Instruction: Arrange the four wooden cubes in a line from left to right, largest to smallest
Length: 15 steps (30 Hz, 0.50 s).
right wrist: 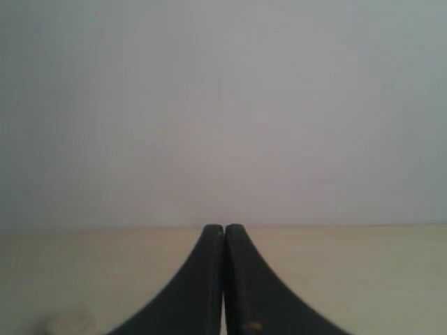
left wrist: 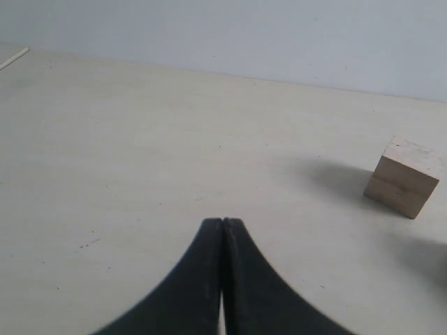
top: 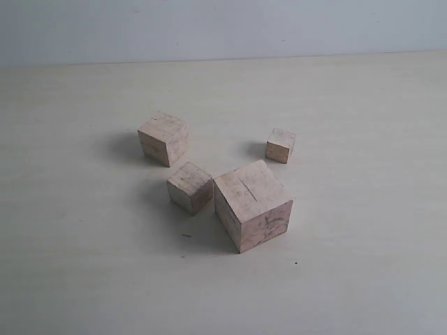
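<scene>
Four pale wooden cubes sit in a loose cluster on the table in the exterior view. The largest cube point(top: 253, 204), with a slit line on its top, is at the front right. A small cube point(top: 189, 187) sits close to its left. A mid-size cube point(top: 163, 138) lies behind and to the left, and the smallest cube point(top: 280, 145) at the back right. No arm shows in that view. My left gripper point(left wrist: 223, 222) is shut and empty over bare table, with one cube point(left wrist: 404, 177) off to the side. My right gripper point(right wrist: 223, 227) is shut, with a blurred cube in its view.
The pale tabletop point(top: 84, 244) stretches wide around the cluster, ending at a light wall point(top: 223, 28) behind. A thin white stick-like edge point(left wrist: 14, 58) shows at a corner of the left wrist view. A faint pale cube point(right wrist: 66, 322) lies on the table in the right wrist view.
</scene>
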{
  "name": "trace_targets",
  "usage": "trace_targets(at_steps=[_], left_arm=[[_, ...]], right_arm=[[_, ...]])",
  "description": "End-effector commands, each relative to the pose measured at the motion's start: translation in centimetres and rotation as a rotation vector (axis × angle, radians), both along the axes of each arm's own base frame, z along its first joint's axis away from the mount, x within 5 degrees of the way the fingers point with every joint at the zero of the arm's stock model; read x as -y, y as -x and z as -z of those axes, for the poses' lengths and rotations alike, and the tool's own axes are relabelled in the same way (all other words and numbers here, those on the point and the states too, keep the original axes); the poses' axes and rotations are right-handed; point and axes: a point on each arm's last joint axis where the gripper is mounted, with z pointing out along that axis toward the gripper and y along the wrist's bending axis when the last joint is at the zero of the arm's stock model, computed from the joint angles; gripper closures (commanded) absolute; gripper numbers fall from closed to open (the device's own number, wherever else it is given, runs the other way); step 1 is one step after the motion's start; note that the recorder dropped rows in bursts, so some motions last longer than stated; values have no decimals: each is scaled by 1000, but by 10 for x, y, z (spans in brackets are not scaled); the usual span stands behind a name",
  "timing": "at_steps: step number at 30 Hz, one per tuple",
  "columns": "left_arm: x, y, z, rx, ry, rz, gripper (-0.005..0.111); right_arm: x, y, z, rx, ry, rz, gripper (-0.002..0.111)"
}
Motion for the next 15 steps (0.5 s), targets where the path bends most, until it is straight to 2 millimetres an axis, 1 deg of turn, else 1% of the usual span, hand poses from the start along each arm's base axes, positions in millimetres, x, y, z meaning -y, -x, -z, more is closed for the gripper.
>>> trace_targets(at_steps=[1, 2, 3, 5, 7, 10, 13, 15], left_arm=[[0, 0, 0, 13, -8, -2, 107], [0, 0, 0, 13, -8, -2, 107], [0, 0, 0, 13, -8, -2, 107], [0, 0, 0, 13, -8, -2, 107], [0, 0, 0, 13, -8, -2, 107], [0, 0, 0, 13, -8, -2, 107], [0, 0, 0, 13, -8, -2, 107], [0, 0, 0, 13, -8, -2, 107]], right_arm=[[-51, -18, 1, -55, 69, -553, 108], [-59, -21, 4, -67, 65, -643, 108], [-68, -27, 12, -117, 68, -721, 108], [-79, -42, 32, -271, 74, -783, 108], [-88, -56, 56, -443, 112, -786, 108], [-101, -68, 84, -624, 179, -781, 108], [-114, -74, 105, -765, 195, -773, 108], [-122, -76, 117, -819, 228, -787, 108]])
